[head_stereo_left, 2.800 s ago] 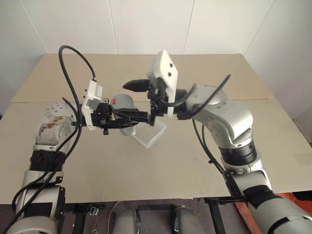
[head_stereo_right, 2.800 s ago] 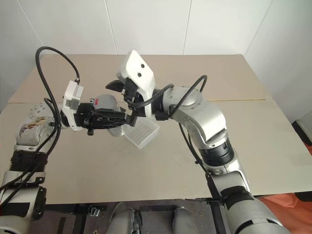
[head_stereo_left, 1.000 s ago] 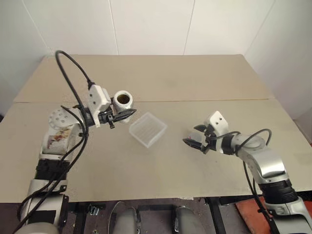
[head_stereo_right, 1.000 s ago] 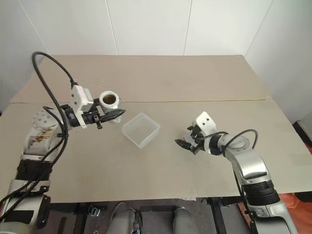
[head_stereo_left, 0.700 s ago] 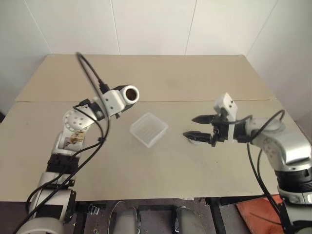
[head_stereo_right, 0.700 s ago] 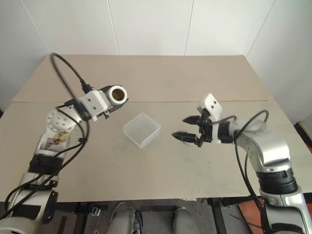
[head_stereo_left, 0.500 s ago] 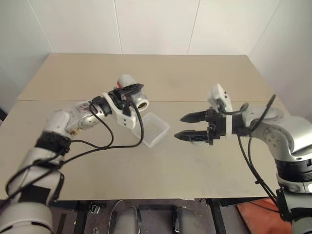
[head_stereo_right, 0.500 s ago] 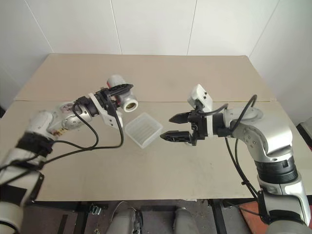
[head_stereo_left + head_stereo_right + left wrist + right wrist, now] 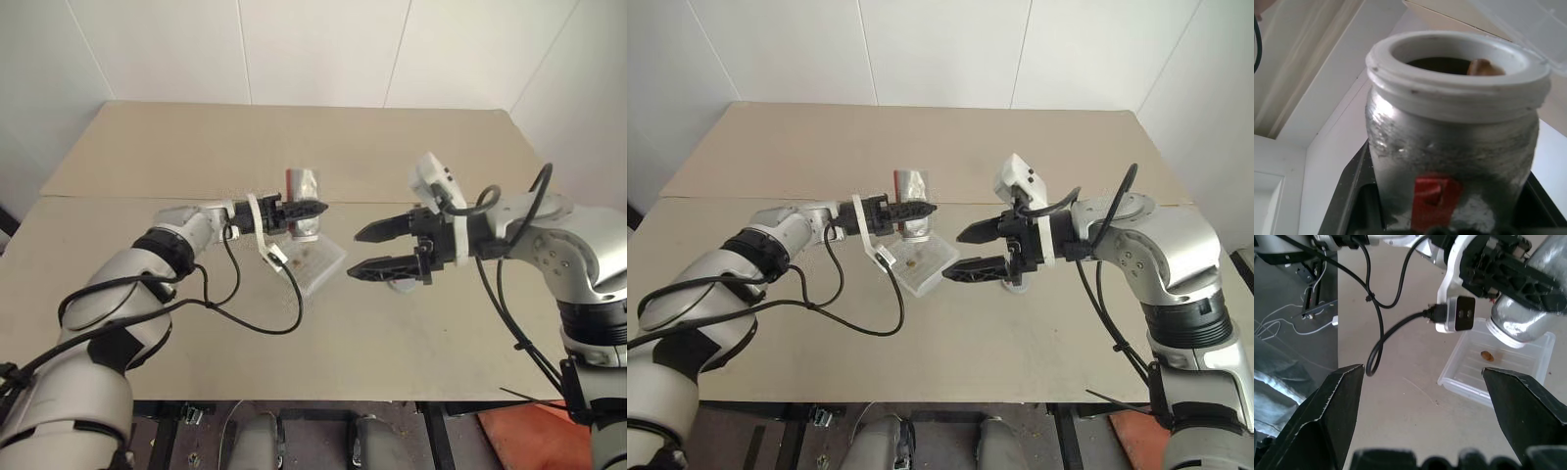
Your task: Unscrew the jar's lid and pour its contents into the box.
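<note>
The left gripper point(image 9: 917, 209) is clamped on the open jar point(image 9: 914, 184), tipped mouth-down over the clear box point(image 9: 921, 264) on the tabletop point(image 9: 1019, 333), one brown piece point(image 9: 1487, 355) inside, while the right gripper point(image 9: 970, 252) hovers wide and empty beside it.

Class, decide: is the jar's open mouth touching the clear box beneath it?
Apart. In the right wrist view the jar hangs tilted, mouth down, above the box, with the box's ribbed floor showing between them.
</note>
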Motion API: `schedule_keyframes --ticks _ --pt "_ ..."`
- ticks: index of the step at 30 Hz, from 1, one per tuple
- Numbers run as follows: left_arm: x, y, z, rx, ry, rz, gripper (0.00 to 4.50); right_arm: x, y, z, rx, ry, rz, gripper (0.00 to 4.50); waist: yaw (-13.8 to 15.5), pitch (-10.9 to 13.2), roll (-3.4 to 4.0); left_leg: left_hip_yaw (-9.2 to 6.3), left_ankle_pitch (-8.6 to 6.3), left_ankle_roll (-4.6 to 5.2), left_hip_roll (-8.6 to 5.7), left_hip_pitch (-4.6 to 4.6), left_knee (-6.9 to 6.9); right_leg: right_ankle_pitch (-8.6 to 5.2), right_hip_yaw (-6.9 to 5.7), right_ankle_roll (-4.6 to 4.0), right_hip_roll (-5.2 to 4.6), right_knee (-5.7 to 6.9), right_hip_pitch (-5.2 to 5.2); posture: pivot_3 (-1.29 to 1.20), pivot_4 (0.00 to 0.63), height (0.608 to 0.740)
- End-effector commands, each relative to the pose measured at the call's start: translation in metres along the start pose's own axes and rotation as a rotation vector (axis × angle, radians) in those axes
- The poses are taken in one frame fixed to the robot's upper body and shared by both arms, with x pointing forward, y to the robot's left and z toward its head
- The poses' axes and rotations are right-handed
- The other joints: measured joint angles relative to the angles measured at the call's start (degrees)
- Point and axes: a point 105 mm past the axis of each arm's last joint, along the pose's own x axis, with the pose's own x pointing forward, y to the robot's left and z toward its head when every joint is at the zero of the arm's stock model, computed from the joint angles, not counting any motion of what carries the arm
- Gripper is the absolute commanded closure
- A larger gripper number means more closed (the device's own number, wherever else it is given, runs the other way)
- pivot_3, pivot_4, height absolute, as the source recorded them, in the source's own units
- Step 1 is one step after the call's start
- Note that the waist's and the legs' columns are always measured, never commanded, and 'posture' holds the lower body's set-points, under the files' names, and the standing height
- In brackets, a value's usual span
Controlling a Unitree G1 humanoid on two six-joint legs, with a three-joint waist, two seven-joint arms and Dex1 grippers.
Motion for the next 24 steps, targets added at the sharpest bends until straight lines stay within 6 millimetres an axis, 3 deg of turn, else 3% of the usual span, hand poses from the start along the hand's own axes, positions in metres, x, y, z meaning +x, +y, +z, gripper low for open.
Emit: schedule_keyframes --ticks 1,5,8,13,16,19,24 --pt "0.001 0.006 -0.017 0.013 0.066 0.027 2.57 -0.006 0.006 0.01 -0.037 -0.046 -0.009 0.04 0.0 0.0 0.0 0.0 0.0 0.0 0.0 -0.01 0.02 0.0 0.0 0.0 0.0 0.0 0.0 0.0 0.15 0.74" --pt "-0.003 0.007 -0.025 -0.057 0.123 0.025 2.57 -0.006 0.009 0.007 -0.041 -0.049 -0.015 0.04 0.1 0.0 0.0 -0.01 -0.01 0.02 -0.01 -0.05 0.07 0.0 -0.01 0.0 -0.02 0.0 0.0 0.0 0.15 0.74" --pt "-0.012 0.005 -0.038 -0.248 0.236 0.022 2.57 -0.005 0.008 0.005 -0.067 -0.055 -0.031 0.04 0.0 0.0 0.0 -0.01 -0.01 0.02 0.0 -0.12 0.12 0.0 0.0 0.0 -0.02 0.02 -0.06 0.0 0.15 0.74" --pt "-0.038 0.003 -0.067 -0.86 0.567 0.123 2.57 -0.006 0.004 0.008 -0.15 -0.11 -0.075 0.04 -0.3 0.0 0.02 0.02 0.04 -0.07 0.04 -0.1 0.14 0.01 0.01 -0.01 -0.04 0.02 -0.08 0.0 0.15 0.74" --pt "-0.053 0.002 -0.071 -1.242 0.667 0.224 2.57 -0.006 0.002 0.007 -0.205 -0.131 -0.1 0.04 -0.9 0.0 0.02 0.02 0.23 -0.39 0.07 -0.1 0.21 0.01 0.01 -0.01 -0.03 0.07 -0.08 0.0 0.15 0.74" --pt "-0.08 -0.006 -0.06 -1.747 0.748 0.314 2.57 -0.004 -0.003 0.004 -0.251 -0.152 -0.138 0.04 -1.5 0.0 0.02 0.01 0.27 -0.46 0.08 -0.13 0.3 0.01 0.02 0.0 -0.03 0.06 -0.04 0.0 0.15 0.74" --pt "-0.111 -0.004 -0.03 -2.247 0.746 0.337 2.57 -0.002 -0.012 -0.001 -0.281 -0.145 -0.194 0.04 -2.5 0.0 0.02 -0.09 0.27 -0.45 0.15 -0.11 0.47 0.0 0.08 0.02 0.08 0.15 0.02 0.0 0.15 0.74"
